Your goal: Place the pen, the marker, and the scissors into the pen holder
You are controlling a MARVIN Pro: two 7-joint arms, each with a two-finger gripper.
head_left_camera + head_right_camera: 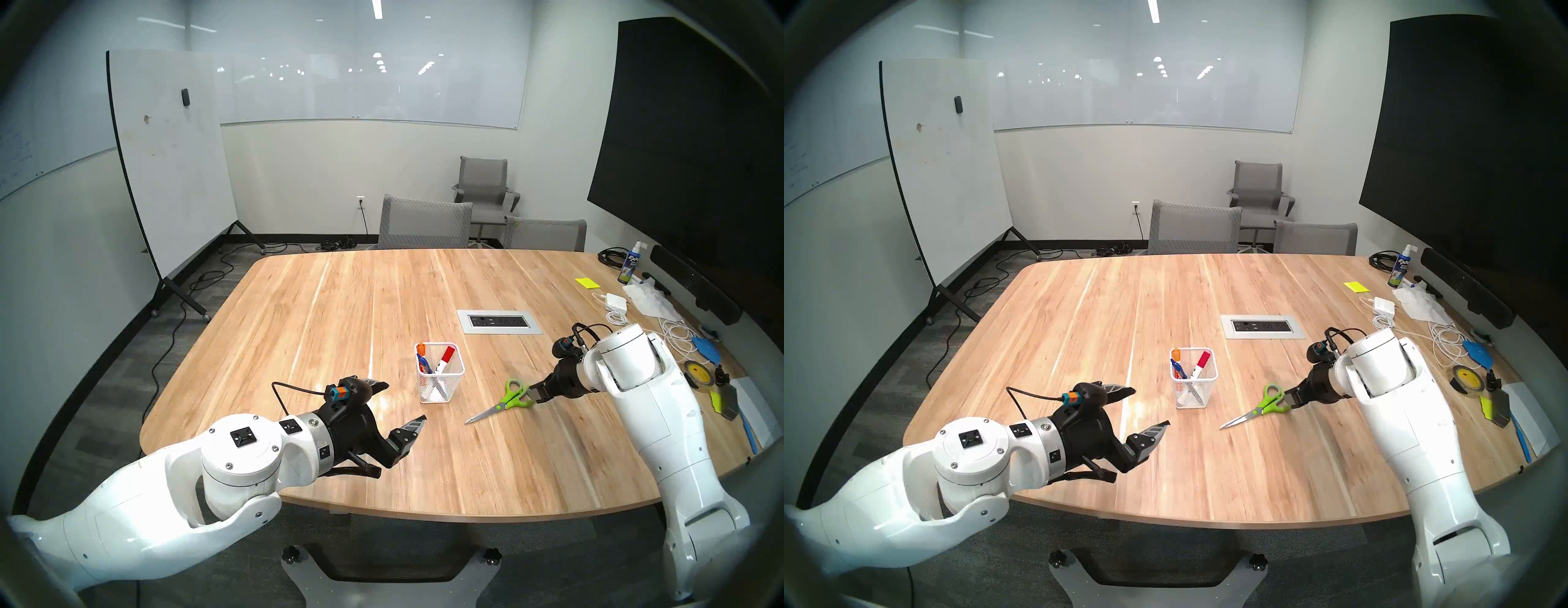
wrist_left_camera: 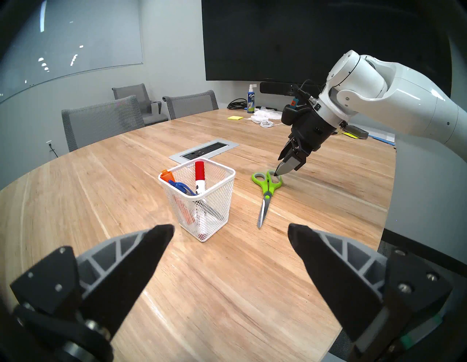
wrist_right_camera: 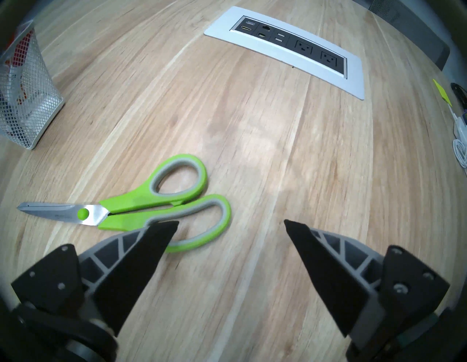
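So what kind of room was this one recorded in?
Most likely an office meeting room: a large wooden conference table with a built-in power outlet panel, grey mesh chairs around it, a rolling whiteboard and a big wall screen.

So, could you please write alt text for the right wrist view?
Green-handled scissors lie closed on a wooden table, blades pointing left; the open right gripper hovers by their handles. A white mesh pen holder stands at far left.

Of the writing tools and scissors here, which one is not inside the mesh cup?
The scissors, green-handled, lie flat on the table right of the pen holder. The red-capped marker and blue pen stand inside it.
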